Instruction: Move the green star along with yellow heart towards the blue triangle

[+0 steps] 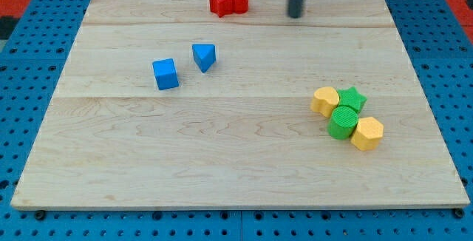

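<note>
At the 4 o'clock side of the pale wooden surface [236,160] sits a tight cluster of four blocks. Its yellow heart-shaped block [324,100] lies at the cluster's 10 o'clock end, touching the green star-shaped block [353,98] just at its 3 o'clock. Below the star, a green round cylinder block [343,122] presses against both, and a yellow hexagonal block [366,133] rests against the cylinder at its 4 o'clock.

Well apart, toward 10 o'clock of the surface, stands the blue triangular block [204,56], with a blue cube block [165,74] just beside it at its 8 o'clock, a narrow gap between them. At the 12 o'clock edge lie two red blocks [228,1] touching each other; their shapes are hard to make out.

My tip [295,15] comes down as a dark rod near the 12 o'clock edge, near the red pair at their 3 o'clock, and well apart from the star and heart, which lie toward its 5 o'clock. It touches no block. The arm carries no gripper, so nothing is grasped.
</note>
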Motion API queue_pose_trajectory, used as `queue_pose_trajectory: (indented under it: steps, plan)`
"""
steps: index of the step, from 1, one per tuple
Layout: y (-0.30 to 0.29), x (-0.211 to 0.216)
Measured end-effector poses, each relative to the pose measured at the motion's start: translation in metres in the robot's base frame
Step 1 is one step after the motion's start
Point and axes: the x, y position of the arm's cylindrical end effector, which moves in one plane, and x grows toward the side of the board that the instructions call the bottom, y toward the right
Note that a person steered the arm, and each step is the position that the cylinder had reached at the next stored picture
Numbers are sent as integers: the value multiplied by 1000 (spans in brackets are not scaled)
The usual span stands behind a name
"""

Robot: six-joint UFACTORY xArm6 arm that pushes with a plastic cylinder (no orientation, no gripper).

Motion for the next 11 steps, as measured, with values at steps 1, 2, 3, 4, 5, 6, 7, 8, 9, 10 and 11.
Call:
queue_pose_trajectory:
  steps: [1,2,3,4,5,6,7,8,9,10,11]
  plan:
    - [96,69]
    - [135,148]
    - [129,216]
    - [80,241]
    - [33,235]
    - [2,227]
    - [-14,212]
    - [-44,196]
    - [-83,150]
    - [-114,117]
    - [-114,131]
